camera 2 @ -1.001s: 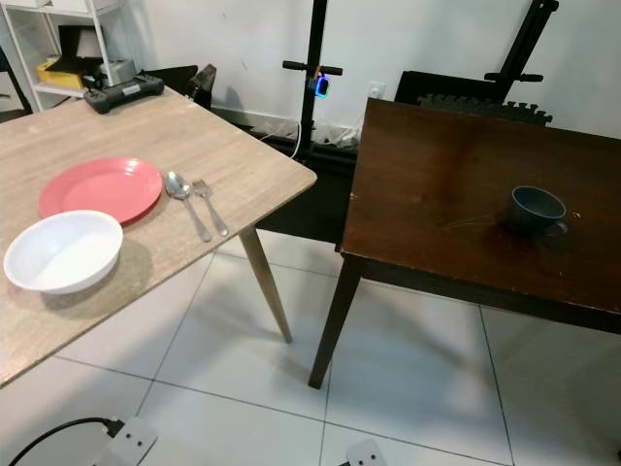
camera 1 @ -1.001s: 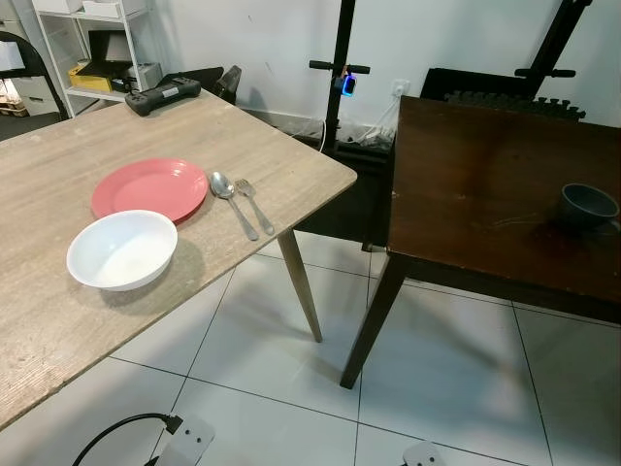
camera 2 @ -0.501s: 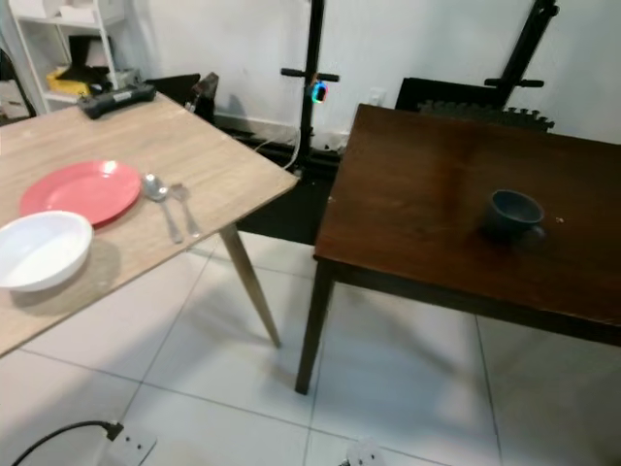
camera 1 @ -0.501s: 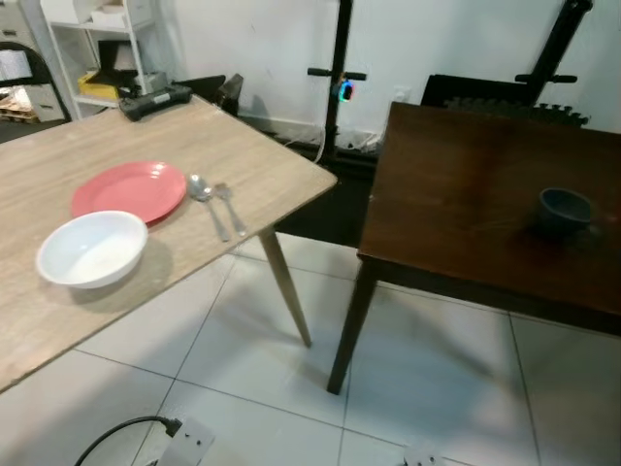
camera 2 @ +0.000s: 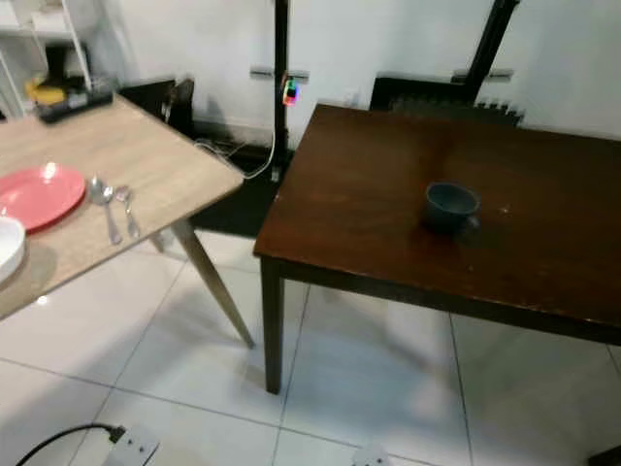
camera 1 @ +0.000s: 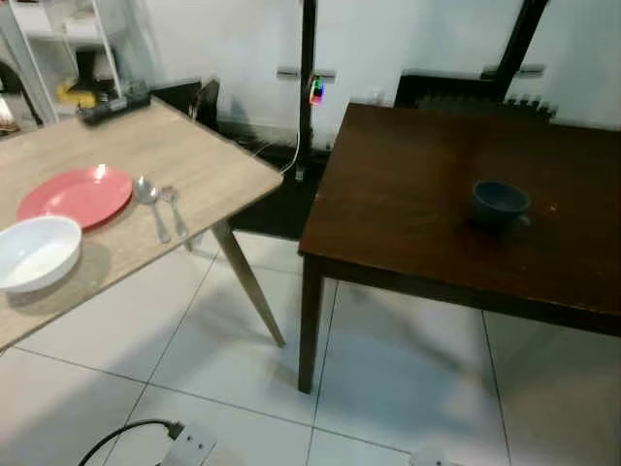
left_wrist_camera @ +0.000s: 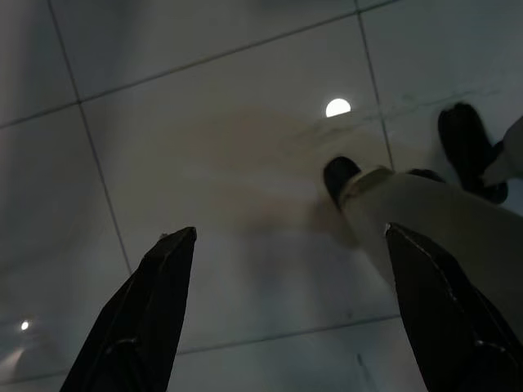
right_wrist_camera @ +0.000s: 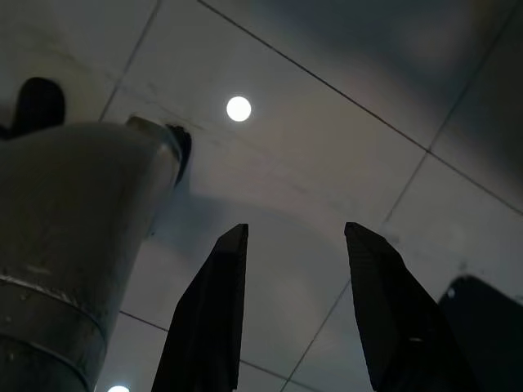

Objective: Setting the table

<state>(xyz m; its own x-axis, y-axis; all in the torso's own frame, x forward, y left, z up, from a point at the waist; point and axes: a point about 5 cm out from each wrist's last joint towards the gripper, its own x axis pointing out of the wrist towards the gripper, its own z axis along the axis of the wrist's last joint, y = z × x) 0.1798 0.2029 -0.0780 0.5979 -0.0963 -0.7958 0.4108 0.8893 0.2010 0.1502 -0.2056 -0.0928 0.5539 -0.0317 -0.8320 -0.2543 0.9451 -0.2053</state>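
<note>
No text, label, brand, number or sign can be read in these pictures. The small device (camera 1: pixel 315 90) clamped to the black stand (camera 1: pixel 308 58) behind the dark wooden table (camera 1: pixel 417 214) shows only a coloured glow, with no legible characters. The black controller-like unit (camera 1: pixel 114 105) at the far edge of the light wooden table (camera 1: pixel 194 165) is too blurred to show any marking, and the items on the white shelf (camera 1: pixel 58 49) beyond it are likewise too blurred for any lettering to be made out.
</note>
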